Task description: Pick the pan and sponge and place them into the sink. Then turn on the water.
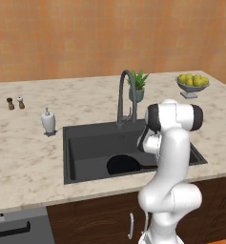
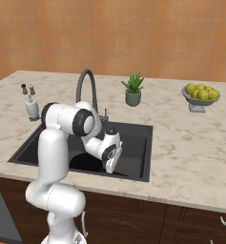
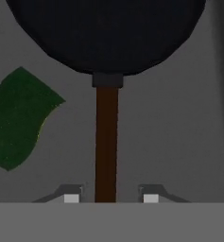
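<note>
Here, from left to right across your counter [image 1: 24, 157]: two small shakers [image 1: 15, 103] stand near the wall, then a white soap bottle [image 1: 48, 121] just beside the sink's left corner. The sink [image 1: 86, 143] sits mid-counter, the faucet [image 1: 125, 95] arching over its back rim. Behind the faucet is a potted plant [image 1: 138, 85], and at far right a bowl of lemons [image 1: 193, 84].

Your arm bends down over the sink, its hand lowered into the basin. The pan [image 1: 124, 164] lies flat on the sink floor, seen as a dark disc in the left base view.

In the hand view, the sponge [image 3: 20, 118] lies green side up on the sink floor, apart from the pan's handle [image 3: 106, 142] and to its left in that frame. The pan fills the top of that frame, its brown handle running straight down between the two fingertips. The gripper [image 3: 111, 198] stands partly open: one tip [image 3: 72, 197] is just beside the handle, the other sits clear of it, with sink floor showing between. It holds nothing.
</note>
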